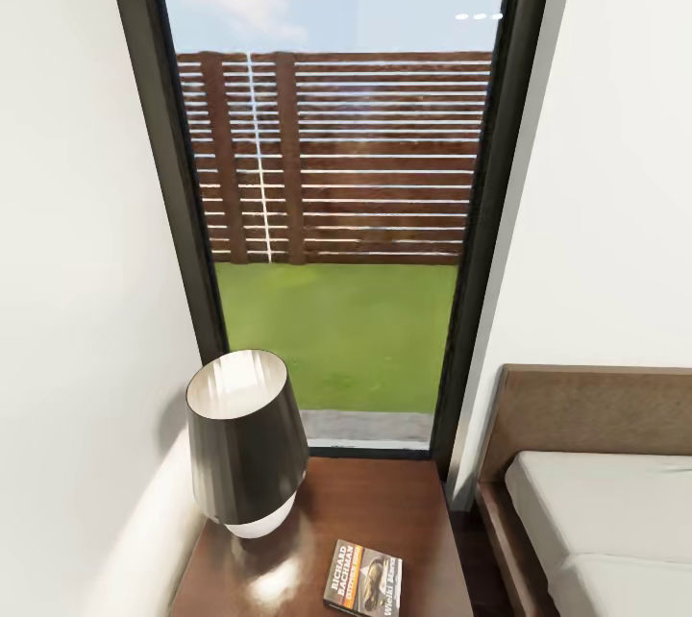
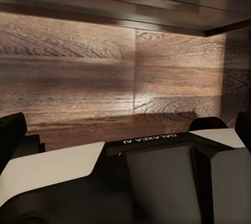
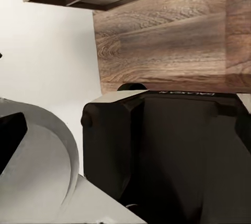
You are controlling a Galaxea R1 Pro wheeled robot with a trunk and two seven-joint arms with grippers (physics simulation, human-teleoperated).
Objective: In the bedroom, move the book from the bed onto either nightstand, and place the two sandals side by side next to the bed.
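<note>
Book: the book [image 1: 363, 579] lies flat, cover up, on the nightstand [image 1: 384, 511], near its front edge and a little toward the bed side; its lower corner runs off the head view's bottom edge.
Nightstand: dark, glossy wooden top between the white wall and the bed, below the tall window [image 1: 336, 194].
Lamp: a lamp [image 1: 245, 444] with a dark shade stands on the same top, close to the book but apart from it.
Bed: the bed [image 1: 596, 502] sits at the right, brown headboard and pale mattress in sight; nothing lies on the part that shows.
Sandals: still to be set by the bed, judging from the task; their place cannot be told from here.
Fingers: the wrist views show wood panels and the robot's own dark body, so I cannot tell whether either gripper's fingers are apart or together.
Stage: the book part looks done, since it rests on a nightstand.
Handling: the paperback is likely light, thin and a bit bendy, and it may slide on the shiny top.
Hold: if it needed shifting, pinch across the spine edge or an overhanging side, well clear of the lamp.
</note>
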